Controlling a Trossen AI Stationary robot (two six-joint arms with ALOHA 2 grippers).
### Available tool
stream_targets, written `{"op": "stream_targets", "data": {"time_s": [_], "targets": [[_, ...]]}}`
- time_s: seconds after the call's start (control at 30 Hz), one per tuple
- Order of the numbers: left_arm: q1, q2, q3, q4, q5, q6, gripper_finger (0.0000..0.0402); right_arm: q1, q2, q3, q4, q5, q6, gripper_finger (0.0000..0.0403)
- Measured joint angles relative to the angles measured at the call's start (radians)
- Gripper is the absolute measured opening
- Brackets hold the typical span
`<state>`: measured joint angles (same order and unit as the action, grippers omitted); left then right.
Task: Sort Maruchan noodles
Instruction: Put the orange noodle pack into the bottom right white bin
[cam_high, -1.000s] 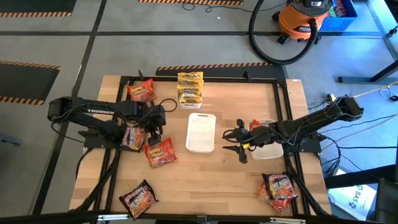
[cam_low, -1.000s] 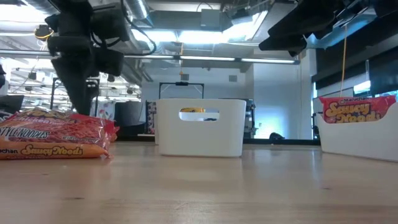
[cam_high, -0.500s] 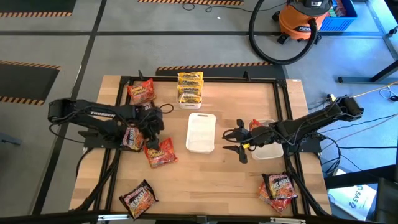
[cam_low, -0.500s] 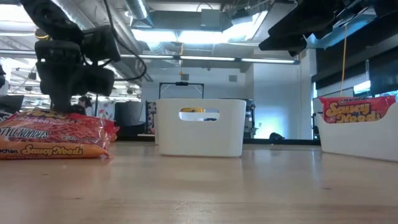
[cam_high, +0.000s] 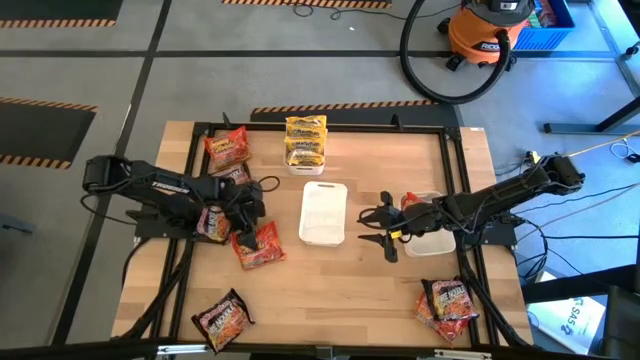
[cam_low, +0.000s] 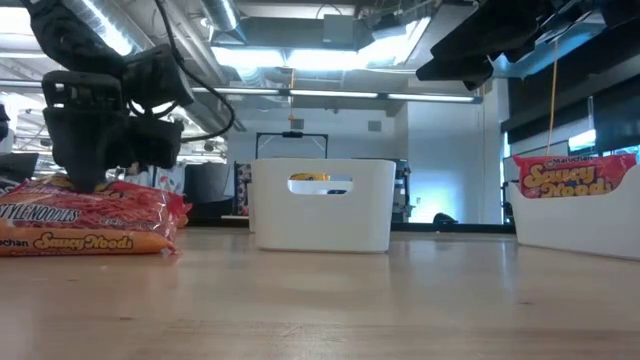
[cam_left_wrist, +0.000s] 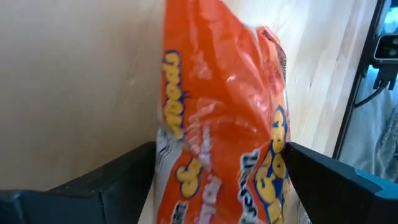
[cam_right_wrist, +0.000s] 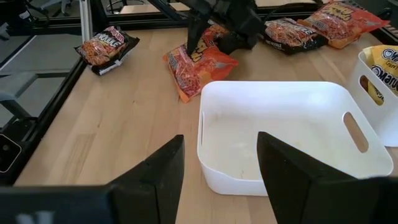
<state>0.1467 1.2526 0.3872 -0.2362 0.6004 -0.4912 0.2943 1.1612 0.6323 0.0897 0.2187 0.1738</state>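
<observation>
- Change from a second ago: the left arm has drawn in and dropped; its left gripper (cam_high: 243, 222), earlier raised above the packets, now sits low over the red-orange packet (cam_high: 259, 244) toward the left edge of the table (cam_high: 350, 300). The right arm has not moved.
- Left arm: stretched low from the left edge toward the table's middle, wrist tipped down. In its wrist view the fingers (cam_left_wrist: 109, 180) stand wide apart on either side of the red-orange packet (cam_left_wrist: 224, 124), which lies flat on the wood between them; whether they touch it cannot be told.
- Left gripper, low view: its dark body (cam_low: 100, 130) hangs just above the packet (cam_low: 85, 225).
- Right arm: reaches in from the right edge, roughly level; the right gripper (cam_high: 385, 232) hovers between the two white trays, jaws partly apart and holding nothing.
- White tray, centre (cam_high: 323, 212): no packet visible in it; the right wrist view looks down into it (cam_right_wrist: 292, 134).
- White tray, right (cam_high: 436, 243): under the right arm, with a red packet (cam_high: 415, 203) standing at its rim.
- Dark packet (cam_high: 213, 220): just beside the left gripper, partly under the arm.
- Yellow packets (cam_high: 306, 140): stacked at the far edge, middle.
- Red packet (cam_high: 227, 147): near the far left corner.
- Dark packet (cam_high: 222, 319): near left corner.
- Packets (cam_high: 448, 300), dark over red: near right corner.
</observation>
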Motion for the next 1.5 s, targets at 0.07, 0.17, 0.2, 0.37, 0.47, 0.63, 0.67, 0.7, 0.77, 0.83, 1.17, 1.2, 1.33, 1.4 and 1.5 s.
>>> {"op": "stream_targets", "data": {"time_s": [0.07,0.17,0.2,0.37,0.47,0.63,0.67,0.7,0.77,0.83,1.17,1.2,1.33,1.4,1.5], "targets": [[-0.016,0.031,0.004,0.017,0.001,-0.001,0.0337,0.000,0.000,0.000,0.000,0.000,0.000,0.0182],[-0.034,0.065,0.005,0.025,-0.001,-0.004,0.0309,0.000,0.000,0.000,-0.001,0.000,0.000,0.0182],[-0.039,0.071,0.005,0.026,-0.003,-0.002,0.0296,0.000,0.000,0.000,0.000,0.000,0.000,0.0182],[-0.046,0.074,0.001,0.050,0.017,0.007,0.0222,0.000,0.000,0.000,-0.001,-0.004,0.000,0.0182],[-0.050,0.064,0.006,0.050,0.016,0.027,0.0191,0.000,0.000,0.000,-0.002,-0.032,0.000,0.0182],[-0.089,0.041,0.032,0.036,-0.047,0.029,0.0174,0.000,0.000,0.000,-0.001,-0.035,0.000,0.0182],[-0.102,0.037,0.041,0.029,-0.067,0.028,0.0173,0.000,0.000,0.000,0.001,-0.031,0.000,0.0182],[-0.116,0.032,0.052,0.020,-0.092,0.028,0.0173,0.000,0.000,0.000,0.007,-0.024,0.001,0.0182],[-0.145,0.021,0.082,-0.022,-0.165,0.028,0.0173,0.000,0.000,0.000,0.028,-0.001,0.012,0.0182],[-0.178,0.015,0.121,-0.073,-0.248,0.029,0.0172,0.000,0.000,0.000,0.034,0.007,0.017,0.0182],[-0.358,0.014,0.319,-0.265,-0.561,0.031,0.0171,0.002,0.079,0.001,0.109,-0.058,0.066,0.0265],[-0.375,0.014,0.340,-0.283,-0.583,0.030,0.0171,0.001,0.096,0.001,0.118,-0.038,0.066,0.0278],[-0.433,0.014,0.416,-0.306,-0.670,0.031,0.0171,0.000,0.148,0.001,0.177,0.026,0.052,0.0320],[-0.463,0.014,0.452,-0.302,-0.731,0.037,0.0171,0.000,0.174,0.001,0.224,0.026,0.050,0.0333],[-0.503,0.014,0.487,-0.293,-0.842,0.072,0.0171,0.000,0.209,0.001,0.312,0.025,0.034,0.0339]]}}
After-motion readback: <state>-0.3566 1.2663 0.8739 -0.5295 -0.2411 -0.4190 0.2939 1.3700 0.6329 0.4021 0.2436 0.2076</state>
